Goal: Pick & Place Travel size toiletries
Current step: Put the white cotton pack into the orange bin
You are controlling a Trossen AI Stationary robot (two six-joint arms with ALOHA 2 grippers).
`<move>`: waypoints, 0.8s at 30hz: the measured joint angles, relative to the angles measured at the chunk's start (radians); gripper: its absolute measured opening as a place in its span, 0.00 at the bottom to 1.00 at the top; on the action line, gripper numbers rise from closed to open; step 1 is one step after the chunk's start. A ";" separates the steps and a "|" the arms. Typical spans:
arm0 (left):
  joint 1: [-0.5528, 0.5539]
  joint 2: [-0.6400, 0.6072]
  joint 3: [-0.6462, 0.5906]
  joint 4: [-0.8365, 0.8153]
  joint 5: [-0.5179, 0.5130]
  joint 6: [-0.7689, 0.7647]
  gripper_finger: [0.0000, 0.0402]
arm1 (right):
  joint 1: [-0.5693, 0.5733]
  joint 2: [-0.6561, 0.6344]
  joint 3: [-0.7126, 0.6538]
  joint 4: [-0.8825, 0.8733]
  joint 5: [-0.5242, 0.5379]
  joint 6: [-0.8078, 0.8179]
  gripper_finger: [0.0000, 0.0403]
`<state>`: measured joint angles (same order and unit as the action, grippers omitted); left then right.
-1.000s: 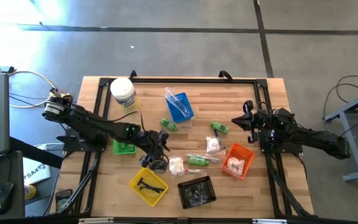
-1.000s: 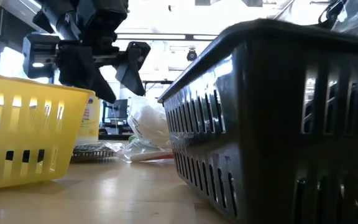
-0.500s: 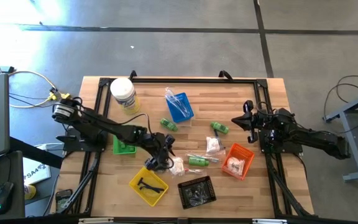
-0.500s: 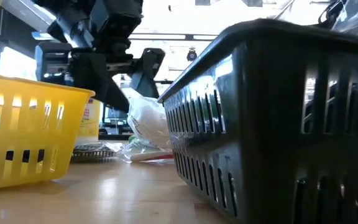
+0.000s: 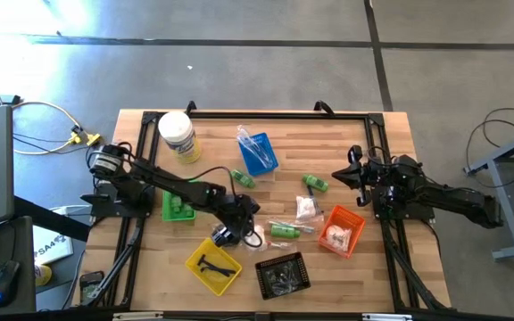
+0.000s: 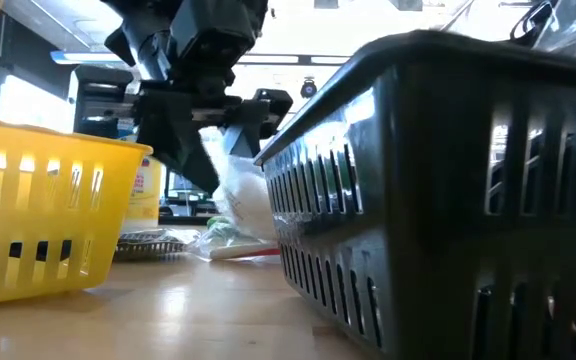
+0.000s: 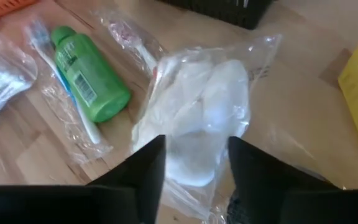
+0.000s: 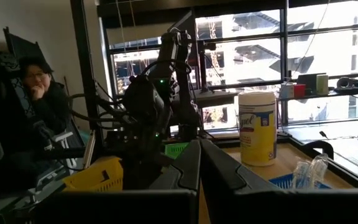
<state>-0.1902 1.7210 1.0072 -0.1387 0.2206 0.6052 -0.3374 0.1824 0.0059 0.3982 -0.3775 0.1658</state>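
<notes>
Crinkled clear plastic fills the left wrist view: a white sachet (image 7: 197,118) lies flat on the wooden table (image 5: 391,276), straight ahead of the left gripper (image 7: 194,165), whose two dark fingers (image 7: 145,168) stand spread with the near edge of the packet showing in the gap between them, nothing yet pinched. From above, that gripper (image 5: 230,234) hangs just over the sachet (image 5: 255,236), between the yellow tray (image 5: 212,266) and the black tray (image 5: 282,274), both near. Just beyond the sachet lie a green bottle (image 7: 92,78) and a wrapped toothbrush (image 7: 67,102), close enough to be caught by a stray finger (the wrapper films may overlap, though I cannot tell for sure). To do this pick well, I judge the fingers should come straight down astride the plump middle of the packet, not the loose film at its edge, and close gently, since slack plastic tends to slide out of a pinch. Farther off, more small bottles (image 5: 315,183) and sachets (image 5: 306,207) sit scattered toward the orange tray (image 5: 342,230) and blue tray (image 5: 259,153). At the table's far right edge the right gripper (image 5: 353,172) waits, its fingers pressed together on nothing.
</notes>
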 joint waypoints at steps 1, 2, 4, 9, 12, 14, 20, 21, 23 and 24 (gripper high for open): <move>0.000 0.000 0.003 -0.007 0.000 0.000 0.38 | 0.000 0.000 0.000 0.000 0.000 0.000 0.01; 0.000 0.000 0.007 -0.023 -0.001 0.001 0.34 | 0.000 0.000 0.000 0.000 0.000 0.000 0.01; 0.000 0.000 0.019 -0.047 -0.008 0.014 0.25 | 0.000 0.000 0.000 0.000 0.000 0.000 0.01; 0.000 0.000 0.049 -0.103 -0.029 0.019 0.03 | 0.000 0.000 0.000 0.000 0.000 0.000 0.01; 0.000 0.000 0.062 -0.122 -0.048 0.019 0.02 | 0.000 0.000 0.000 0.000 0.000 0.010 0.01; 0.000 0.000 0.077 -0.156 -0.054 0.019 0.01 | 0.000 0.000 0.000 0.000 0.000 0.014 0.01; 0.024 -0.019 0.177 -0.278 -0.055 0.016 0.00 | 0.000 0.000 0.000 0.000 0.000 0.014 0.01; 0.030 -0.021 0.197 -0.282 -0.053 0.016 0.00 | 0.000 0.000 0.000 0.000 0.000 0.014 0.01; 0.043 -0.043 0.219 -0.313 -0.038 0.017 0.00 | 0.000 0.000 0.000 0.001 0.000 0.014 0.01; 0.052 -0.048 0.237 -0.311 -0.025 0.019 0.00 | 0.000 0.000 0.000 0.000 0.000 0.016 0.01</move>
<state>-0.1379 1.6734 1.2437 -0.4495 0.1957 0.6238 -0.3374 0.1823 0.0059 0.3986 -0.3772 0.1818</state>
